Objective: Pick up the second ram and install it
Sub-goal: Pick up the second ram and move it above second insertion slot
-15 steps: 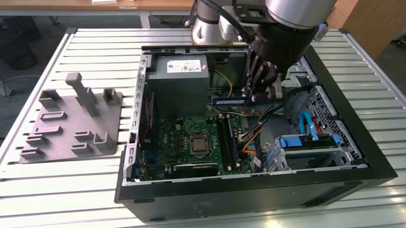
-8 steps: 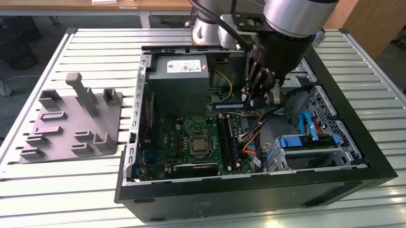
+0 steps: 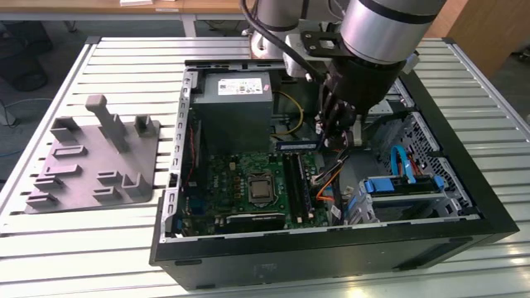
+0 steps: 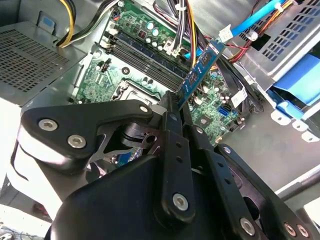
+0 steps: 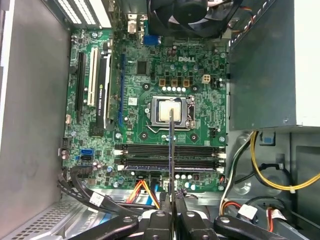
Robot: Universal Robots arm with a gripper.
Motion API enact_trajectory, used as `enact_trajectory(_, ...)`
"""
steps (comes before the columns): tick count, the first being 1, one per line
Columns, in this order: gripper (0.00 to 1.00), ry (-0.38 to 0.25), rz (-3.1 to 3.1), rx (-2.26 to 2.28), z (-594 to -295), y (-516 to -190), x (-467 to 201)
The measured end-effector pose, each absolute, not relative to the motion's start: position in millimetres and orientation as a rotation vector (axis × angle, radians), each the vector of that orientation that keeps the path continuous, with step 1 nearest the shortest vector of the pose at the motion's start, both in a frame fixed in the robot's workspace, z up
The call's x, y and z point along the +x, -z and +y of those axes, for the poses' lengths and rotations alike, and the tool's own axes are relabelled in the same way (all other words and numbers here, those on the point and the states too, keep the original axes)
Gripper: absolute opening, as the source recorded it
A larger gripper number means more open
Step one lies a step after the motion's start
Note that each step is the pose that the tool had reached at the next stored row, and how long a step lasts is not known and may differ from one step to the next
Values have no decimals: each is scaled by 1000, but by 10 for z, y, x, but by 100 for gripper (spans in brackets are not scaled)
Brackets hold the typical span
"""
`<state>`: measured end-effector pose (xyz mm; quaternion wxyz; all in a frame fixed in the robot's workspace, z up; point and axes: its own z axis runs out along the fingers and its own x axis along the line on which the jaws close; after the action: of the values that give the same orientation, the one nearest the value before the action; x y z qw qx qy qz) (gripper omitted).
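Slatted metal desk (image 3: 83,254); wooden table (image 3: 99,7) behind; wood panel (image 3: 488,34) at exterior view's right; dark floor (image 3: 133,28).

The thin, narrow dark circuit-board strip (image 4: 200,70) has its lower end hidden between the clamped fingers of the black metal gripper (image 4: 179,107), whose bulky body covers much of the large green motherboard (image 4: 97,82) in the second wrist view. In the first wrist view the strip (image 5: 171,150) shows edge-on, chips unseen; the picture's edge cuts off the round black fan (image 5: 177,12).
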<state>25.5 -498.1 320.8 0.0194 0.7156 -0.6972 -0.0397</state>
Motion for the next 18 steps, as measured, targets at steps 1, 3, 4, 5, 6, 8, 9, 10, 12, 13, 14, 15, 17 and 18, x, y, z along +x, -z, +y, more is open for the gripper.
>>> enact_trajectory(1,14,123,-2164,2221,-4983,-3191,255)
enact_trajectory(3,14,123,-2164,2221,-4985,-3156,255)
enact_trajectory(4,14,123,-2164,2221,-4986,-3140,255)
enact_trajectory(5,14,123,-2164,2221,-4987,-3124,255)
enact_trajectory(6,14,123,-2163,2221,-4987,-3108,255)
enact_trajectory(8,14,123,-2163,2221,-4988,-3080,255)
enact_trajectory(9,14,123,-2163,2221,-4988,-3067,255)
enact_trajectory(10,14,123,-2163,2221,-4989,-3054,255)
enact_trajectory(12,14,123,-2164,2221,-4989,-3029,255)
enact_trajectory(13,14,123,-2164,2221,-4989,-3018,255)
enact_trajectory(14,14,123,-2164,2221,-4989,-3007,255)
enact_trajectory(15,14,123,-2163,2221,-4989,-2997,255)
enact_trajectory(17,14,123,-2163,2221,-4989,-2979,255)
enact_trajectory(18,14,123,-2163,2221,-4989,-2971,254)
